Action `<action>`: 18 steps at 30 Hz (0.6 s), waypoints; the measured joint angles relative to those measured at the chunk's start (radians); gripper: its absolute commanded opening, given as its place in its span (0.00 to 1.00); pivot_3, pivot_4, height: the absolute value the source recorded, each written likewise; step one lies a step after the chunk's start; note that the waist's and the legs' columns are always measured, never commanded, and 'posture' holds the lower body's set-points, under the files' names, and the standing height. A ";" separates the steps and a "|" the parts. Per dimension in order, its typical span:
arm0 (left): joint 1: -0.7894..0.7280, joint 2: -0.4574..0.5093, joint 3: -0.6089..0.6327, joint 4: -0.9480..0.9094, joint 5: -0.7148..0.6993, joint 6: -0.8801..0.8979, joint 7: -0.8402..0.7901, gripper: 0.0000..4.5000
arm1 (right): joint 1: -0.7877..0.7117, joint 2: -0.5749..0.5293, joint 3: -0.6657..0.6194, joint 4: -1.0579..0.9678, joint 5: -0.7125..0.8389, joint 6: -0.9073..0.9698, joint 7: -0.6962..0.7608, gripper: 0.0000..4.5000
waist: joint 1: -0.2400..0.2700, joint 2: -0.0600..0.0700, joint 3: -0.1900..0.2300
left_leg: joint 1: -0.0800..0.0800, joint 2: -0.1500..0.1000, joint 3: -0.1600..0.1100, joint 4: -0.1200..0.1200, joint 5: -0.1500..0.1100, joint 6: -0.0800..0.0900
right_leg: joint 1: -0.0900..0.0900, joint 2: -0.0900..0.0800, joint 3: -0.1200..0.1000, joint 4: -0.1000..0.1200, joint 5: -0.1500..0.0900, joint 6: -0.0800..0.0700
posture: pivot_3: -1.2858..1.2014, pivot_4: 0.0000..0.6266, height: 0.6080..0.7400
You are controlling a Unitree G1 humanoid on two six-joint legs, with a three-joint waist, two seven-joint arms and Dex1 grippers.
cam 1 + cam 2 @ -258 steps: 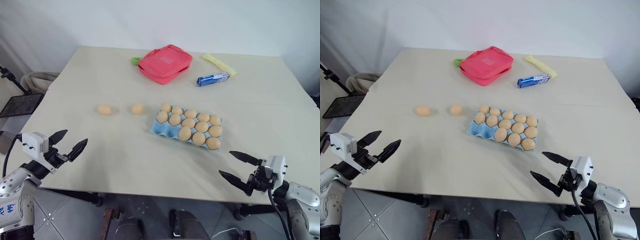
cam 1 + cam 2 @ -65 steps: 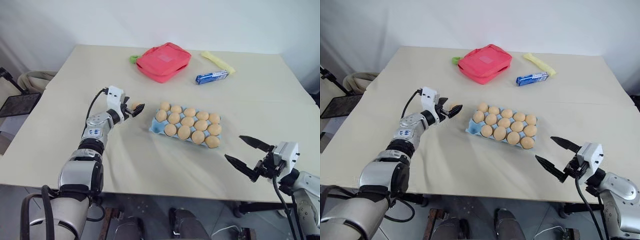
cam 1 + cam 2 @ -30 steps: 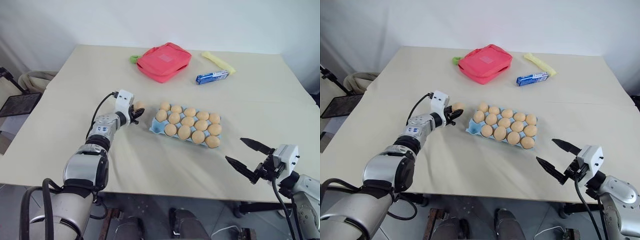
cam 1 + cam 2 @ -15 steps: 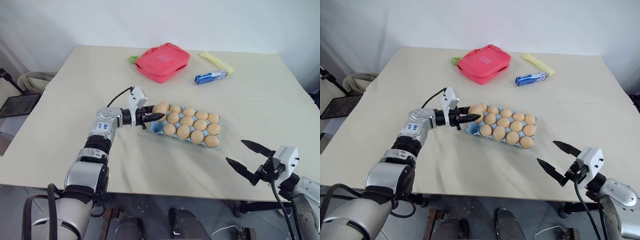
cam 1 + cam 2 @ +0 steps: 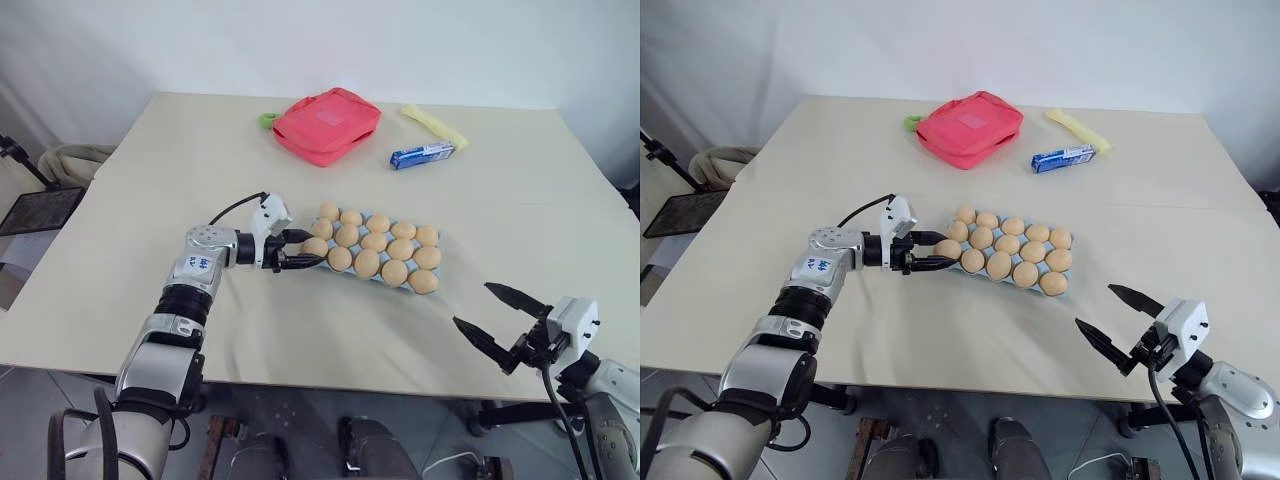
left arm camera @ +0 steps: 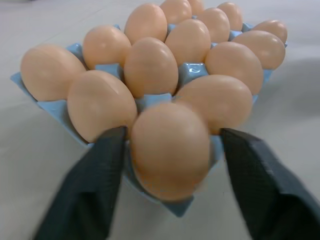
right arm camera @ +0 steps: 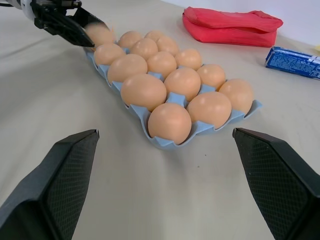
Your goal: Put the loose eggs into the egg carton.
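**Egg seated in the carton's corner cup, left tool spread around it**

The left tool (image 5: 303, 250) reaches in from the left of the frame to the near-left corner of the egg carton (image 5: 437, 241), which lies at the middle of the table (image 5: 150, 190). Its two black fingers (image 6: 90, 190) stand apart on either side of an egg (image 6: 170, 150) that sits in the corner cup; the left wrist view shows gaps between the egg and both fingers. Every cup that shows holds an egg.

The right tool (image 5: 500, 326) hangs at the lower right of the frame, over the table's near-right part, with its fingers spread wide and nothing between them.

Toward the upper middle of the frame lie a red pouch (image 5: 327, 122), a blue-and-white packet (image 5: 424, 155) and a yellow strip (image 5: 436, 125).
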 measured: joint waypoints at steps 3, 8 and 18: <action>0.000 0.000 0.009 -0.048 -0.031 0.013 -0.011 1.00 | 0.000 0.000 0.000 0.000 0.000 -0.002 0.001 1.00 | 0.000 0.000 0.000 | 0.000 0.000 0.000 0.001 0.000 0.000 | 0.000 0.000 0.000 0.001 0.000 0.000 | 0.52 0.24 1.00; -0.004 0.033 0.051 -0.116 -0.103 0.091 -0.022 1.00 | -0.002 0.000 0.000 0.001 0.000 -0.008 0.003 1.00 | -0.003 0.000 0.000 | 0.001 0.000 0.000 0.001 0.000 0.000 | 0.000 0.000 0.000 0.002 0.000 0.000 | 0.52 0.24 1.00; 0.068 0.166 0.170 -0.264 -0.260 0.129 -0.102 1.00 | -0.028 -0.029 -0.023 0.013 0.001 -0.015 0.024 1.00 | -0.006 0.001 0.000 | 0.001 0.000 0.000 0.001 0.001 -0.001 | 0.000 0.000 0.000 0.004 0.000 -0.001 | 0.52 0.24 1.00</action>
